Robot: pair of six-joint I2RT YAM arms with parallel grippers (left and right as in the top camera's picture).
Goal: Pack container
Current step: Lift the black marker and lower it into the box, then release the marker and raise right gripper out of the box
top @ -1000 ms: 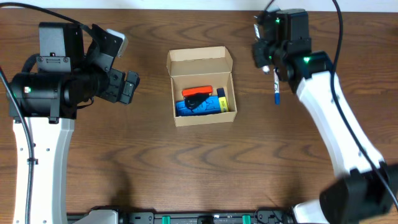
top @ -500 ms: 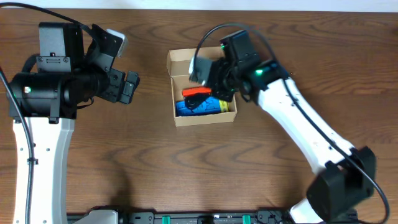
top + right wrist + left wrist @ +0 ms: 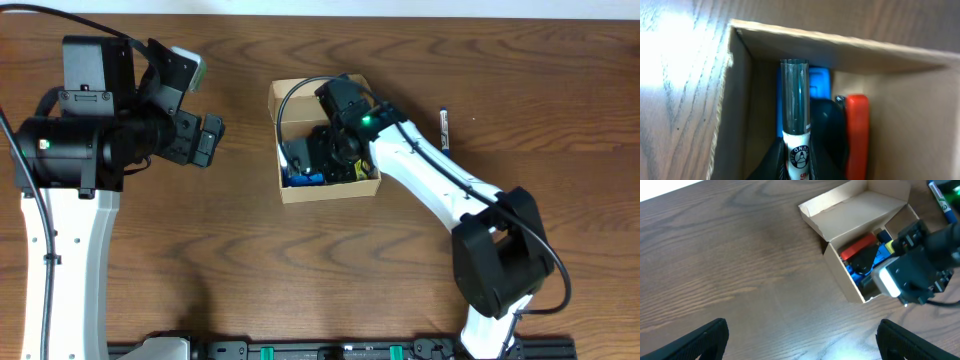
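The container (image 3: 321,93) is a tan cardboard box with its flap lid open at the back; it also shows in the left wrist view (image 3: 860,209). My right gripper (image 3: 308,154) is down inside the box at its left side, shut on a white marker with a dark cap (image 3: 794,97). The marker stands beside the box's left wall (image 3: 735,95). A blue item (image 3: 818,82) and a red and black item (image 3: 857,130) lie in the box. My left gripper (image 3: 211,140) is open and empty above bare table left of the box.
A blue-capped pen (image 3: 445,128) lies on the table right of the box, also seen in the left wrist view (image 3: 940,198). A yellow item (image 3: 363,171) lies at the box's right end. The right arm spans the box's right side.
My right arm has swung left from the table's far right to over the box, then lowered into its left side with the marker. The left arm has not moved.
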